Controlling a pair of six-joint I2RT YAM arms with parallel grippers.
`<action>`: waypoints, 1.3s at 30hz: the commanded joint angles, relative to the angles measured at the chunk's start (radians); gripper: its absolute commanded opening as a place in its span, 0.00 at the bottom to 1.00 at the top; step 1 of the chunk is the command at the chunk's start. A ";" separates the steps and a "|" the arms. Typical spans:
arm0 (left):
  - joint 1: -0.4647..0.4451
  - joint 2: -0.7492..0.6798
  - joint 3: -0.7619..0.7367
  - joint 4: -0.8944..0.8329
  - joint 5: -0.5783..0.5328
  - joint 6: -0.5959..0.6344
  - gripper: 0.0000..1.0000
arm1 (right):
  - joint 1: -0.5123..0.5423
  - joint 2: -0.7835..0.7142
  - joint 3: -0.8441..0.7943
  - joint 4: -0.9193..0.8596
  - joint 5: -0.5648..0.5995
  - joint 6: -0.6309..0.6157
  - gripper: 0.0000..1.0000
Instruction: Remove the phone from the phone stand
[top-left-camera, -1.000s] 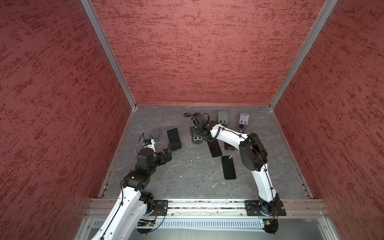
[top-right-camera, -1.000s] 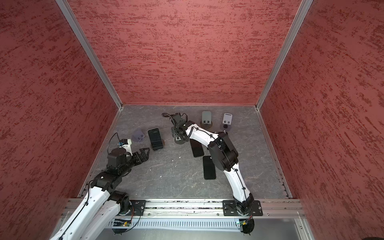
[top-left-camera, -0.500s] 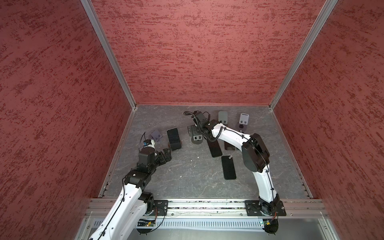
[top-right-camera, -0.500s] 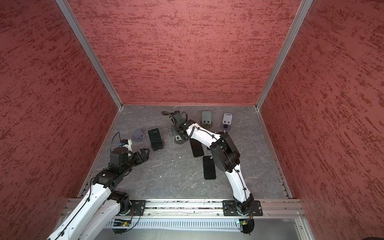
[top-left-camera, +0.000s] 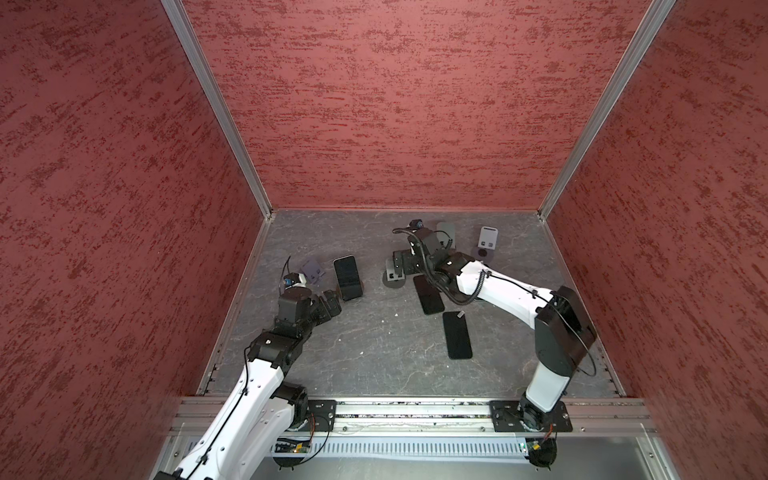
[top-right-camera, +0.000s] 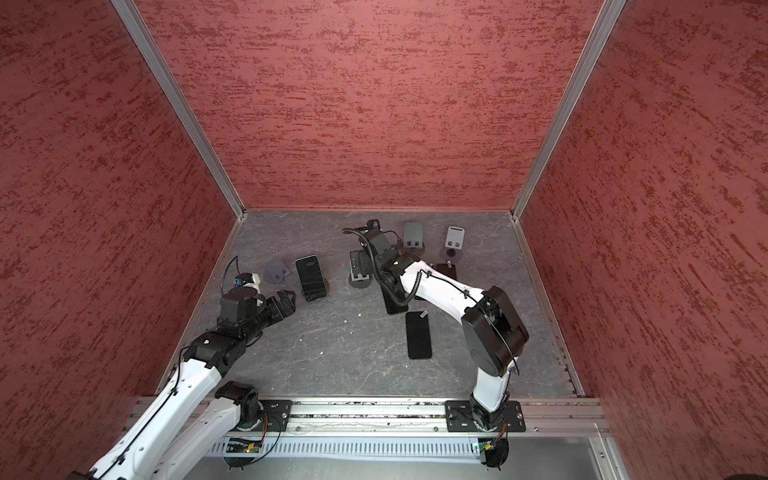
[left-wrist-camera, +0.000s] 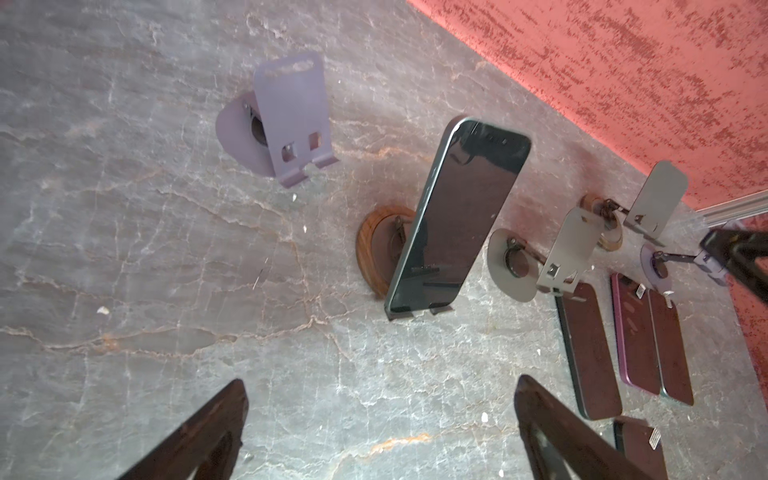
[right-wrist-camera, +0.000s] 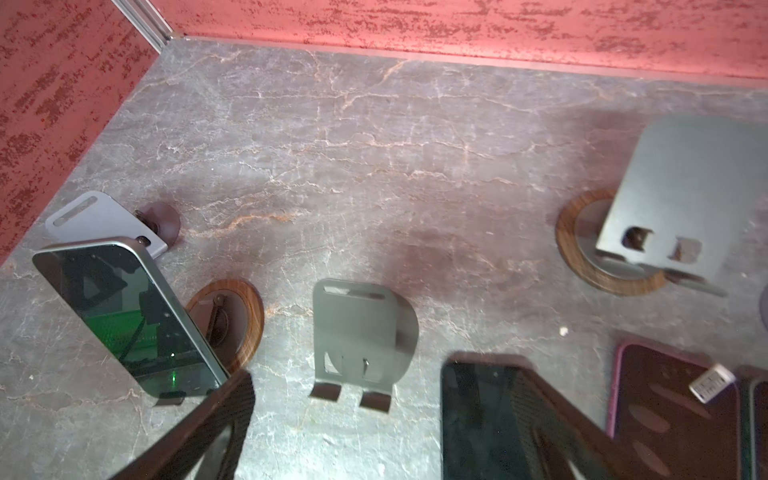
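Dark phone (left-wrist-camera: 457, 216) propped on wood-based phone stand (left-wrist-camera: 374, 249), left part of counter (top-left-camera: 374, 353); left claw (left-wrist-camera: 380, 384) spread wide, near phone, not touching; right claw (right-wrist-camera: 384, 378) spread wide over grey stand (right-wrist-camera: 357, 328).

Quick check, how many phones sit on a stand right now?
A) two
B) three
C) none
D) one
D: only the phone leans on the wood-based stand. The purple stand, the grey stands and the white stand hold nothing, and the other phones lie flat on the table.
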 joint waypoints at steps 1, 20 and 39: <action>-0.019 0.033 0.041 -0.010 -0.040 -0.013 1.00 | -0.003 -0.061 -0.052 0.054 0.036 0.037 0.99; -0.169 0.492 0.348 -0.110 -0.207 0.007 1.00 | -0.045 -0.268 -0.324 0.093 0.112 0.043 0.99; -0.204 0.804 0.536 -0.091 -0.279 -0.004 1.00 | -0.134 -0.366 -0.449 0.124 0.030 0.036 0.99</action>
